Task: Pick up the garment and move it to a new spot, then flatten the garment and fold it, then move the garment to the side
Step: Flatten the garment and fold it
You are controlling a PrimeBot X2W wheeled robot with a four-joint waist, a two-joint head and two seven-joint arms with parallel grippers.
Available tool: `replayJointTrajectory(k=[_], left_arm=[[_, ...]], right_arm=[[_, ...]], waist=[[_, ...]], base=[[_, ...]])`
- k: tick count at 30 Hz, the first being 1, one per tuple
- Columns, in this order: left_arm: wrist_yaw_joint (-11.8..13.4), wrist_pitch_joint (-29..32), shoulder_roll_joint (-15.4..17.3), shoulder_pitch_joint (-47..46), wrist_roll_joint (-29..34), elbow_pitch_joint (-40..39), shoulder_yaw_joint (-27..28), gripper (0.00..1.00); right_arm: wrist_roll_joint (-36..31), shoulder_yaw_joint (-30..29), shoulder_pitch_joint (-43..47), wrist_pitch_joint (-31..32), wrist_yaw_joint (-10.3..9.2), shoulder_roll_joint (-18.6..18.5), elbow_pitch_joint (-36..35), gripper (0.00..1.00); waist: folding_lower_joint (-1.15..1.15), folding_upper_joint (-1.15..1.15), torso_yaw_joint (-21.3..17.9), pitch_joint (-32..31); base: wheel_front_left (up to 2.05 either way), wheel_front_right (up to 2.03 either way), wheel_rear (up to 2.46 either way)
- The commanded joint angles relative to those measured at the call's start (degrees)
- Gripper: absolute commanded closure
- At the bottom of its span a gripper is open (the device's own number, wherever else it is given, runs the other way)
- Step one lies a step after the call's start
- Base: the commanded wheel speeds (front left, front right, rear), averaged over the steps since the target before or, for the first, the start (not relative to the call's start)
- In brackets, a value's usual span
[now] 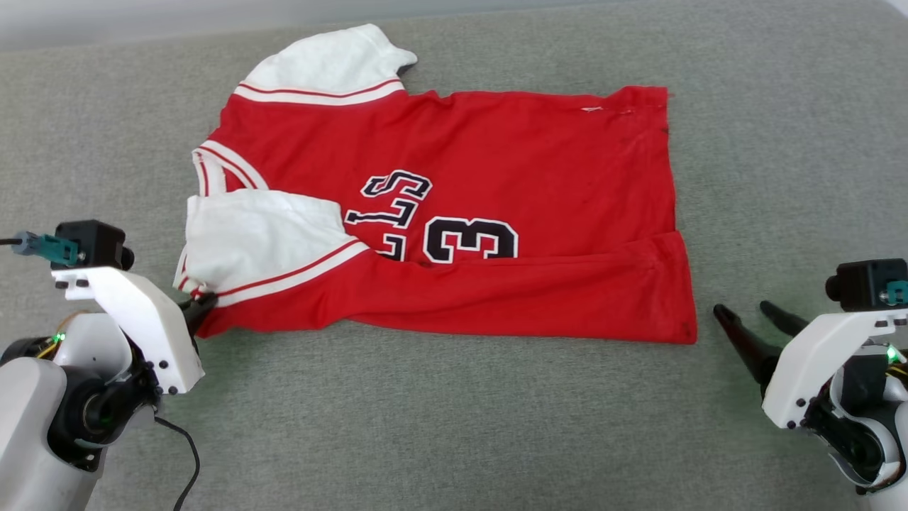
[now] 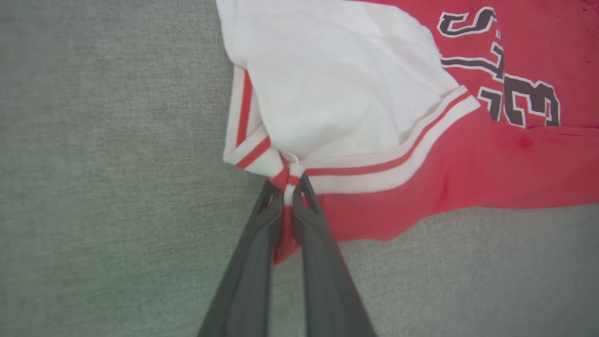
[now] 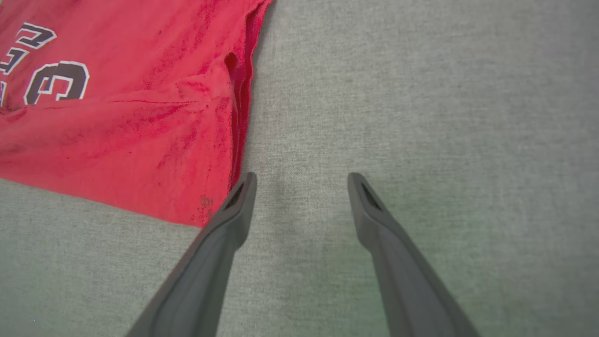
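Left side: left gripper (image 1: pixel 203 305) sits at the near-left corner of the garment (image 1: pixel 532 177), fingers pressed together on a bunch of the red-and-white striped trim (image 2: pixel 285 175) where the white sleeve (image 2: pixel 337 84) meets the red body. In the left wrist view the trim is pinched between the two dark fingers, with red cloth trailing down between them

Middle: the garment lies on the grey fabric surface (image 1: pixel 425 411), centred ahead of us and slightly toward our left. Its long axis runs left to right across the head view. Collar and both white sleeves point to our left, the hem to our right. The near sleeve is folded in over the chest, and the near long edge is turned up over the body, hiding the lower part of the lettering and the "3" (image 1: pixel 469 240)

Right side: right gripper (image 1: pixel 741 309) is spread wide and holds nothing. The near-right hem corner (image 3: pixel 206 206) lies just beside it, toward our left. Its left finger (image 3: pixel 234 206) is at that corner's edge; we cannot tell if it touches

We judge the coming move turns on that gap: the right arm is the nearer one to the hem corner, and needs a short shift left to match the left grip along the long axis
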Motion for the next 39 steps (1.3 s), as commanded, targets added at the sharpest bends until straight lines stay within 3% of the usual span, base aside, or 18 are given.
replayJointTrajectory(k=[1, 6, 12, 13, 14, 15, 24, 32, 39], left_arm=[[0.41, -0.74, 0.20, -0.83, 0.83, -1.52, 0.20, 1.00], [1.52, -1.86, 0.78, -0.87, 2.02, -5.67, 0.61, 1.00], [2.34, -2.09, 0.49, -0.86, 2.63, -7.99, 0.16, 1.00], [2.41, -2.15, 0.27, -0.78, 2.64, -8.16, 0.04, 1.00], [2.44, -2.28, 0.09, -0.69, 2.63, -8.24, -0.05, 1.00], [2.45, -2.40, 0.00, -0.56, 2.66, -8.20, -0.11, 1.00], [1.32, -4.78, -1.46, 0.59, 2.20, -6.78, -0.11, 1.00], [0.65, -8.45, -3.64, 5.02, 0.60, -5.09, 0.24, 1.00], [2.44, -10.88, -3.09, 12.44, 0.14, -7.54, 1.11, 1.00]], right_arm=[[0.88, 0.30, -0.23, 2.99, -0.04, -0.15, -0.32, 0.00], [1.60, 2.00, -2.02, 7.89, -0.04, 0.78, -0.60, 0.00], [3.23, 5.51, -4.21, 11.46, -0.03, 2.19, 3.90, 0.00], [3.54, 6.21, -4.46, 11.98, -0.02, 2.33, 4.69, 0.58], [3.79, 6.80, -4.61, 12.31, -0.02, 2.40, 5.26, 0.86], [4.14, 7.28, -4.80, 12.67, 0.05, 2.59, 5.79, 1.00], [4.89, 6.50, -6.31, 11.81, -0.04, -0.52, 4.84, 1.00], [4.04, 6.64, -3.55, 12.53, -0.04, -1.99, 1.09, 1.00], [3.95, 5.50, 1.70, 14.58, -0.04, -2.42, -2.55, 1.00]], waist=[[0.00, 0.00, 0.86, 0.21], [0.00, 0.00, 2.20, 1.51], [0.00, 0.00, 3.26, 2.59], [0.00, 0.00, 3.39, 2.66], [0.00, 0.00, 3.50, 2.70], [0.00, 0.00, 3.60, 2.68], [0.00, 0.00, 4.25, 0.47], [0.00, 0.00, 4.38, -6.78], [0.00, 0.00, 4.70, -12.31]], base=[[0.00, 0.00, 0.00], [0.00, 0.00, 0.00], [0.00, 0.00, 0.00], [0.00, 0.00, 0.00], [0.00, 0.00, 0.00], [0.00, 0.00, 0.00], [0.00, 0.00, 0.00], [0.00, 0.00, 0.00], [0.00, 0.00, 0.00]])
